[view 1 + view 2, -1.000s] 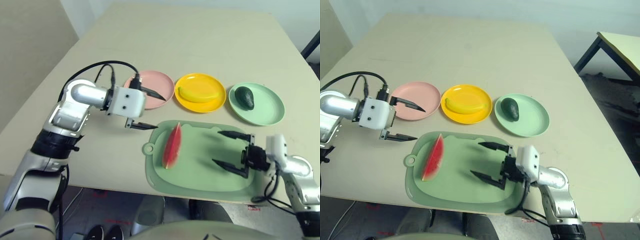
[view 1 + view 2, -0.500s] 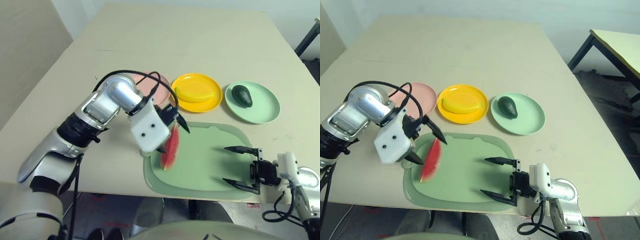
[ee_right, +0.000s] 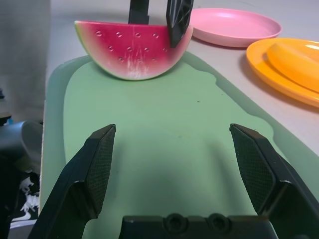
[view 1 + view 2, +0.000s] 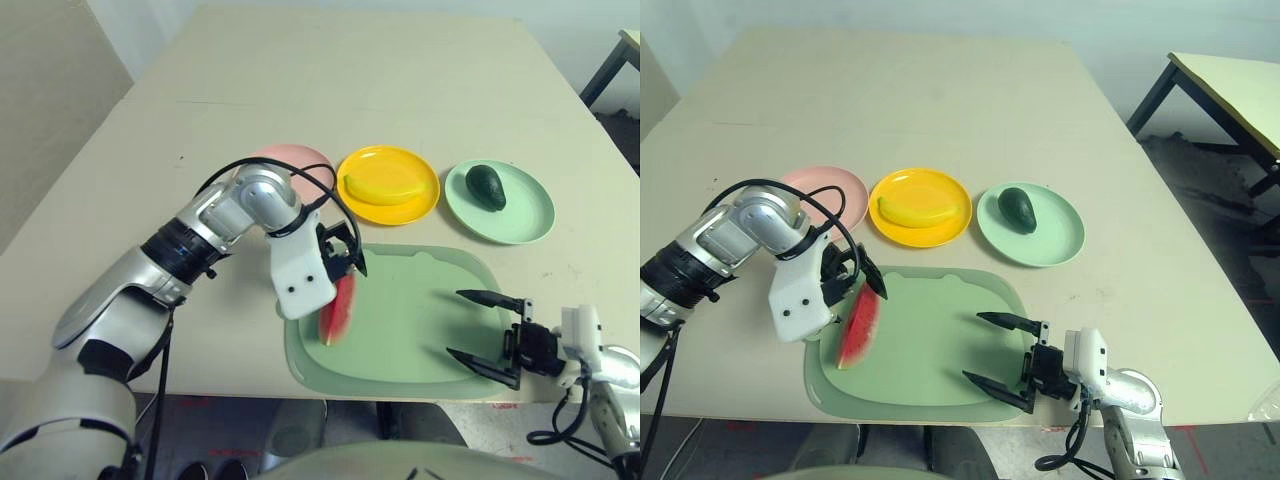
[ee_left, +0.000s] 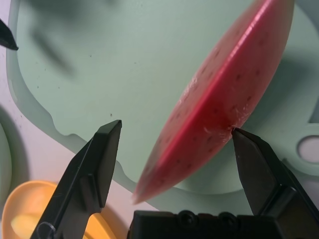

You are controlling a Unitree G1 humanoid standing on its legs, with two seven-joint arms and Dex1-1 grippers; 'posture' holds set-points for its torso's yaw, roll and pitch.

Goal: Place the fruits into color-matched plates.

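The red watermelon wedge (image 4: 336,310) stands on edge at the left of the pale green mat (image 4: 420,320). My left gripper (image 4: 338,275) is open and straddles the wedge. In the left wrist view one finger (image 5: 251,159) touches the red face of the wedge (image 5: 224,94), and the other finger (image 5: 99,164) stands apart from it. My right gripper (image 4: 456,323) is open and holds nothing, low over the mat's right part. The banana (image 4: 385,188) lies in the yellow plate (image 4: 425,172), the avocado (image 4: 487,187) in the mint plate (image 4: 520,215). The pink plate (image 4: 290,157) is bare, partly behind my left arm.
The three plates sit in a row just behind the mat. A black cable loops over my left wrist (image 4: 250,175). The mat's ring tab lies under my left gripper. Open tabletop (image 4: 350,70) stretches beyond the plates. A dark table leg (image 4: 1150,90) stands off to the far right.
My left gripper swung from beside the pink plate over to the watermelon wedge and now straddles it. The right gripper drew back toward the mat's near right edge. The camera shifted too.
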